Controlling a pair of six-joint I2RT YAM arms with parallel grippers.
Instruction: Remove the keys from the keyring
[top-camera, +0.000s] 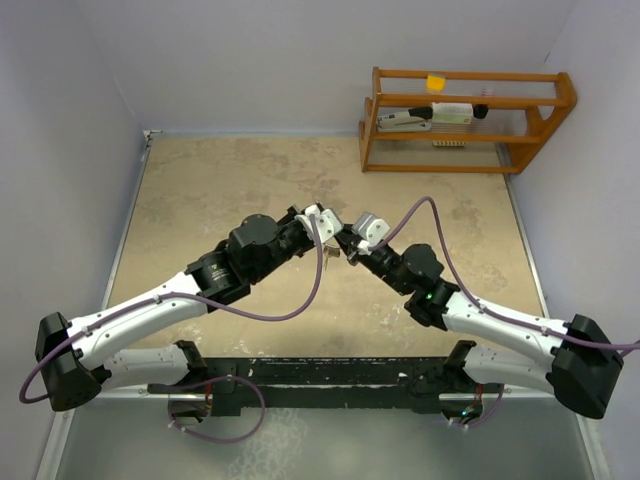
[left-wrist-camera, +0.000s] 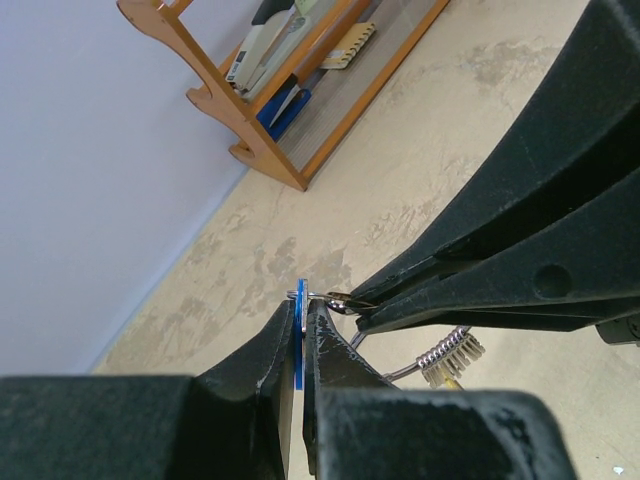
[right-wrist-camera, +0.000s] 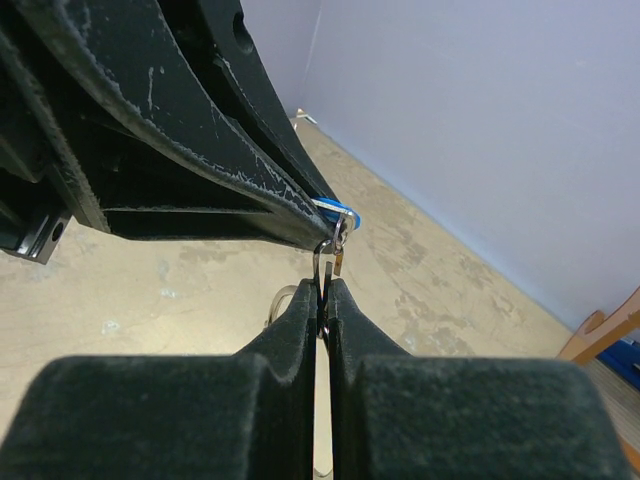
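White arms (top-camera: 135, 310), black joints (top-camera: 255, 245) — purple cables (top-camera: 270, 316), matte-black fingers (left-wrist-camera: 262, 375)

A robotics lab cell is being shown: a beige tabletop (top-camera: 230, 200) is being boxed in by pale walls (top-camera: 250, 60) at top and sides, a wooden rack (top-camera: 465, 120) is being kept at upper right, and two cabled robot arms (top-camera: 150, 310) are being carried on a rail (top-camera: 320, 372) at the bottom.
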